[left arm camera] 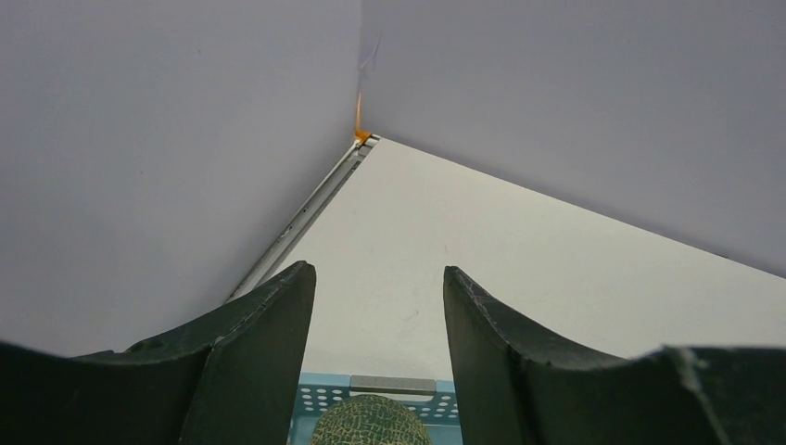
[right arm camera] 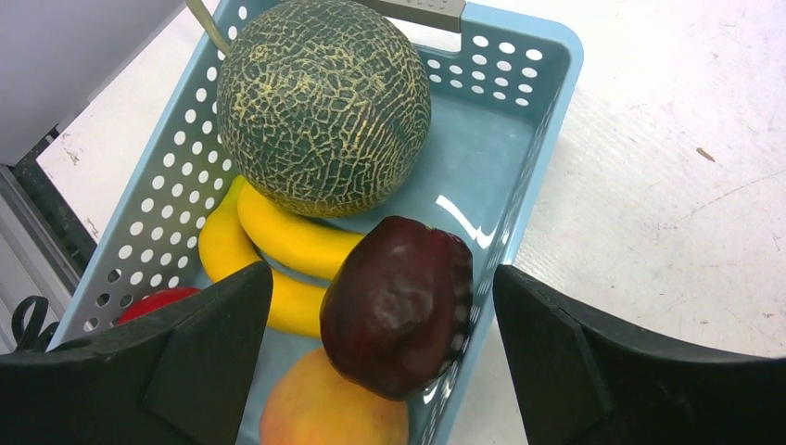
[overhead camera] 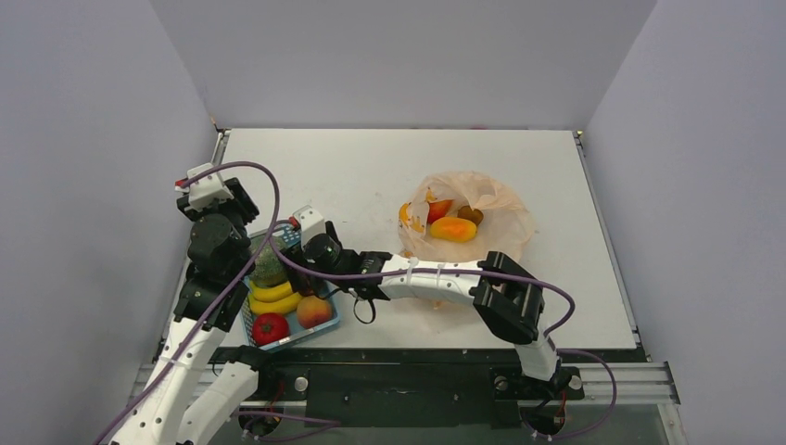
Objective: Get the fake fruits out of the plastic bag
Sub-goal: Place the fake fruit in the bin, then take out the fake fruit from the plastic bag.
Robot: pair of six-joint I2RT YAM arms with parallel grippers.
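Pale worktop [overhead camera: 324, 158], crinkly peach bag [overhead camera: 505, 199]. Right wrist view alone shows a glossy purple fruit [right arm camera: 399, 306] inside the parted right pincer [right arm camera: 380, 278]. Left pincer [left arm camera: 378, 269] gapes too.

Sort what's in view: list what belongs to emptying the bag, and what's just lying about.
Job: plastic bag; mango-shaped fruit, red-orange pointed fruit and small brown fruit inside it; dark purple fruit, in the blue basket.
Lying about: melon, bananas, peach, red round fruit.

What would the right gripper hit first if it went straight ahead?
Likely the dark purple fruit between the open jaws of the right gripper, beside the peach in the blue basket; depth unclear.
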